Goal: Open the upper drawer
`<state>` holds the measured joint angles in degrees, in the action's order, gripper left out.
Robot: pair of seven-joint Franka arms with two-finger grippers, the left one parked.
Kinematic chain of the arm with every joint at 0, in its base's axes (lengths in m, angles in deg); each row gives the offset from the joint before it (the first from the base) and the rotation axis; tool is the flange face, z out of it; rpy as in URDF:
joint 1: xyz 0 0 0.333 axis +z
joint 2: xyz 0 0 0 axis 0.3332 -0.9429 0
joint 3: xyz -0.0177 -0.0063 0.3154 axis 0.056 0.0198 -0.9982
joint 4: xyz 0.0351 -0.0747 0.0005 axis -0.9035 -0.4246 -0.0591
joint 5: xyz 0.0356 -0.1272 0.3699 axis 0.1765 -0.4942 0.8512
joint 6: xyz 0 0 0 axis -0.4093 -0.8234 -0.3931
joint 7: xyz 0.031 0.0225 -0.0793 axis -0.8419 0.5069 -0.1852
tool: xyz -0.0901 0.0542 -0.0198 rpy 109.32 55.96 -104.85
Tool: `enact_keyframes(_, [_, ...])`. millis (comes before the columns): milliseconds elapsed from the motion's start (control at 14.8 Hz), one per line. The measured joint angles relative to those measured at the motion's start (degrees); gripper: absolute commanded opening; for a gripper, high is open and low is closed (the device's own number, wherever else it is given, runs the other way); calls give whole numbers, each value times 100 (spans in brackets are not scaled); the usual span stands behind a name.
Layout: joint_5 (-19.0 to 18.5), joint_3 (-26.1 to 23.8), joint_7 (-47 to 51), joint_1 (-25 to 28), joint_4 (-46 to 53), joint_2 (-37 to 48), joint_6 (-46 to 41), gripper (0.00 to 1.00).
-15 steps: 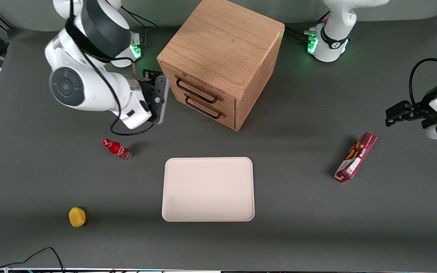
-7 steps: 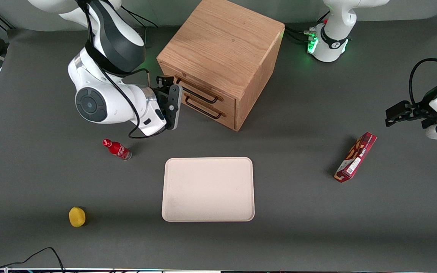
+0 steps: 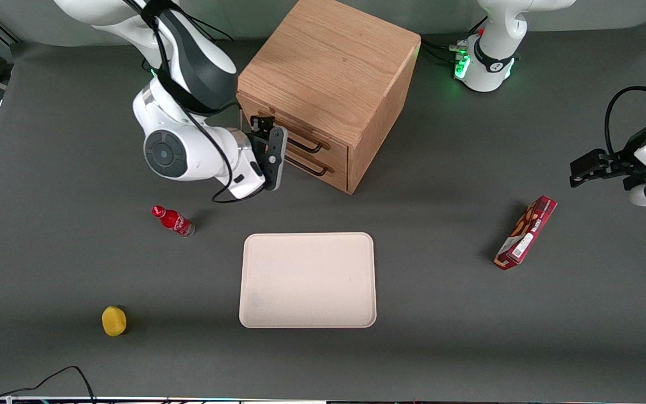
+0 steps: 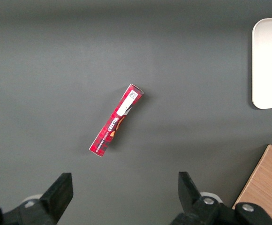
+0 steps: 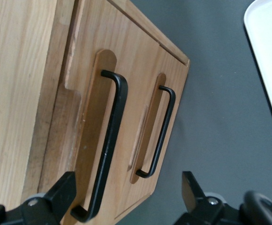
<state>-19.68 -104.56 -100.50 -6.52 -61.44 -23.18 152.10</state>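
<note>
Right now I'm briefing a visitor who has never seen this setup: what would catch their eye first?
The light oak cabinet, standing farther from the front camera than the cream tray. The gripper is open in front of the shut upper drawer. Color follows: red bottle and yellow fruit toward the working arm's end, red box toward the parked arm's.

The scene contains one light oak cabinet with two drawers, the upper drawer and the lower drawer, each carrying one black bar handle. The table holds one cream tray, one red bottle, one red snack box and one yellow object. One gripper is positioned in front of the drawers.
</note>
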Motion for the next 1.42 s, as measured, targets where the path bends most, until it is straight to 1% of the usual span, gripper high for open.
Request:
enact_keyframes(203, [8,-14,212,-1,-117,2,44,100])
enact_keyframes(473, [246,-24,565,0,-303,3,100,100])
enact_keyframes(1081, [269,-53,691,7,-493,3,454,100])
enact_keyframes(1419, [270,-95,835,104,-681,5,770,100])
